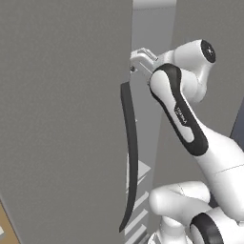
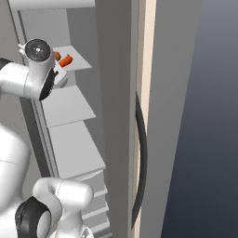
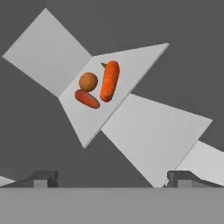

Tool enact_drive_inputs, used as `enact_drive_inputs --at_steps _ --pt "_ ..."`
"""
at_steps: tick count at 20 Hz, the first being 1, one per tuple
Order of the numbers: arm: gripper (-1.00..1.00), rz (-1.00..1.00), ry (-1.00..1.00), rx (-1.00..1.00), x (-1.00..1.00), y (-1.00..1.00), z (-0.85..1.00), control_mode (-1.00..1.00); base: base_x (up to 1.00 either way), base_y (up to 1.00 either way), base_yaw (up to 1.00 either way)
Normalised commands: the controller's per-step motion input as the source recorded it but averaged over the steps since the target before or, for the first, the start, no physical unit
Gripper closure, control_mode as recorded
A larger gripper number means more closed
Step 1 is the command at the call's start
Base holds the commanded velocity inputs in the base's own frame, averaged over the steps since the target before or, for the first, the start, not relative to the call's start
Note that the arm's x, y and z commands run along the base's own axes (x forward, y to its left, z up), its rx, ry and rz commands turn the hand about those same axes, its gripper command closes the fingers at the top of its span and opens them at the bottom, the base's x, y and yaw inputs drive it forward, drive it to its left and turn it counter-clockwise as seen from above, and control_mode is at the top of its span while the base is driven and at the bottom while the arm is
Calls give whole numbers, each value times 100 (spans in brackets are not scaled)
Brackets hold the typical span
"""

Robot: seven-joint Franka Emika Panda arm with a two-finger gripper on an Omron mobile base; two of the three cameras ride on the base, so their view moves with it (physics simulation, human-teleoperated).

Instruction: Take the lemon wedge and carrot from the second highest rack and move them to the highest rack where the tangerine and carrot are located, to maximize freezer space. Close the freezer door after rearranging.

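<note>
The two dark fingers [image 3: 45,177] are held spread wide with nothing between them, pointed into the tall matte grey freezer [image 2: 116,116]. The white arm is raised and bent toward the upper racks. On the highest white rack [image 3: 131,65] a long orange carrot [image 3: 110,80], a round orange tangerine [image 3: 88,82] and a shorter reddish carrot [image 3: 87,99] are seen close together. The grey freezer door [image 1: 62,119] with its dark curved handle [image 1: 130,152] is left open.

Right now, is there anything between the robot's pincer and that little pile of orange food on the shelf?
No. In the hand view, bare grey shelf and open space separate the open pincer from the two carrots and the tangerine.
</note>
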Motion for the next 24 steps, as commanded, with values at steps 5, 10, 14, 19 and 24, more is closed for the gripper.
enact_drive_inputs --at_steps 5,10,14,19,24 --pt "-100 0 -5 0 -100 -25 0 -100 0 0 0" --pt "-100 0 0 0 -92 -32 0 -100 0 0 0" --pt "-100 0 0 0 -88 -29 0 -100 0 0 0" --pt "-100 -1 0 -3 -68 -9 -11 -100 0 0 0" --pt "-100 0 11 -25 -34 5 -39 -100 0 0 0"
